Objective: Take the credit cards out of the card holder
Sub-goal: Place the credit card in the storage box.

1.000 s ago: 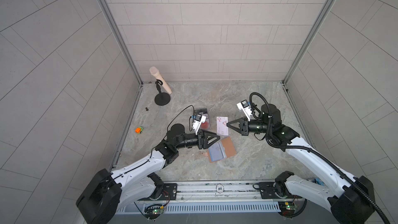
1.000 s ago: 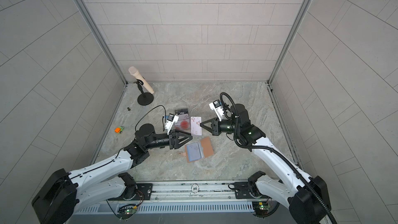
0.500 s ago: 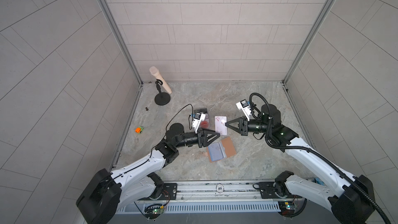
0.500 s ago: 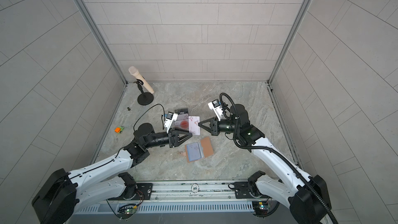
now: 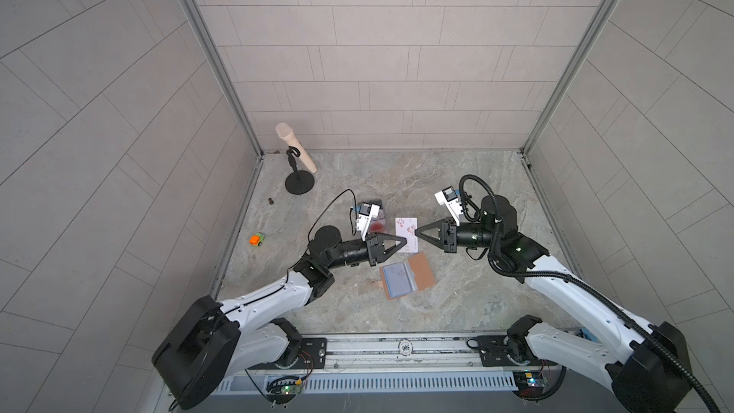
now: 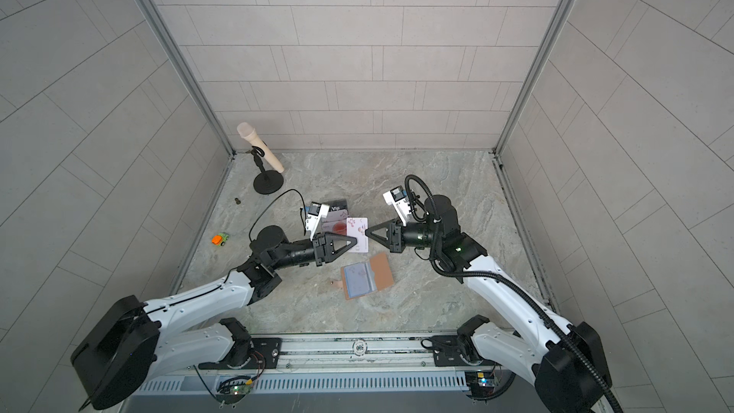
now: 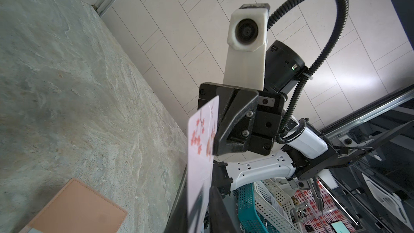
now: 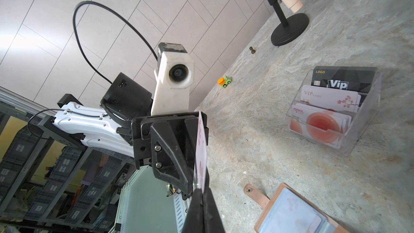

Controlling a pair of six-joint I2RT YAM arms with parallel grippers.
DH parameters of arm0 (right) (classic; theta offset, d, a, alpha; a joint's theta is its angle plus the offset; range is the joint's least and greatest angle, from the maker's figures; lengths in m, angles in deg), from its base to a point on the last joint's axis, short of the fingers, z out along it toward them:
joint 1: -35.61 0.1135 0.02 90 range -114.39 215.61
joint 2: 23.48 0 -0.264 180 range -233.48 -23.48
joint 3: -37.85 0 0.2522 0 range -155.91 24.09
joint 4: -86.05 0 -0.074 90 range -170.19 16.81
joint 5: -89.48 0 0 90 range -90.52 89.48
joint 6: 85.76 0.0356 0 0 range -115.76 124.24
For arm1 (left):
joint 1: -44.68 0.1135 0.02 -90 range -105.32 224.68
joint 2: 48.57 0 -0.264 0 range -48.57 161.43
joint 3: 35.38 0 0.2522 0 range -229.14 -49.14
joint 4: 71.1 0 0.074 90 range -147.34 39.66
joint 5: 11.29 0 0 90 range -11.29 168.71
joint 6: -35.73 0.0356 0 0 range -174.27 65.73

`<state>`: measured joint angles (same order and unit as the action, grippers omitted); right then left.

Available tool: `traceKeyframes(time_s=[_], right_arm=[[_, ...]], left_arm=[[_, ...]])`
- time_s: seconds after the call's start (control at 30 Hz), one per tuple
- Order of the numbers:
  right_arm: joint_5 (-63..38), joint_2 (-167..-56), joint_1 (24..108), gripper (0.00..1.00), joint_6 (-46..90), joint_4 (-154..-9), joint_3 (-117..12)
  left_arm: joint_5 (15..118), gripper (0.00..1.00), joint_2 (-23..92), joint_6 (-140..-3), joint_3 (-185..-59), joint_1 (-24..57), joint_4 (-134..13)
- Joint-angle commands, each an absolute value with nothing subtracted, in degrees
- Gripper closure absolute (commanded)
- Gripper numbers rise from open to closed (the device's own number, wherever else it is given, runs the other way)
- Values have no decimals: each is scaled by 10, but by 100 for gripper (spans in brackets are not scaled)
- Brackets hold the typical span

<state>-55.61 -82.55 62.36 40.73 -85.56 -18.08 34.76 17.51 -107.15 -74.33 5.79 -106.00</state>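
Two claws now pinch the blossom card [image 5: 405,227] above the middle of the counter [image 5: 456,192]: our left claw [image 5: 405,239] has just narrowed from wide onto its edge while our right claw [image 5: 416,233] stays clamped, so we judge a handover underway.

White-shelled and black-jointed, the left arm [image 5: 274,299], at seven o'clock in both top views, and right arm [image 5: 584,303], at five, end in the black, triangular-fingered left gripper [image 5: 406,241] and right gripper [image 5: 416,233], each with silver screws [image 8: 158,147], a white camera housing [image 8: 174,86] and a black cable [image 8: 98,14].
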Motion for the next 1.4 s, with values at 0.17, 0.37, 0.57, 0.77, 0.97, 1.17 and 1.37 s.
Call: traceKeyframes(time_s=[0.17,0.37,0.57,0.77,0.97,1.17,1.37], right_arm=[[-550,-818,627,100,402,-858,-172],[-529,-811,626,79,360,-782,-189],[-419,-797,627,53,267,-606,-231],[-343,-827,627,45,246,-547,-236],[-291,-851,626,40,234,-513,-248],[-261,-849,626,38,227,-503,-246],[-236,-849,627,37,227,-498,-244]], left_arm=[[335,98,145,-1060,-762,58,-1074],[323,100,120,-996,-791,64,-947],[384,100,79,-695,-931,100,-471],[436,100,134,-520,-1057,146,-243],[483,100,207,-360,-1132,151,-168],[493,100,300,-206,-1243,189,-42],[477,100,359,-33,-1301,217,3]])
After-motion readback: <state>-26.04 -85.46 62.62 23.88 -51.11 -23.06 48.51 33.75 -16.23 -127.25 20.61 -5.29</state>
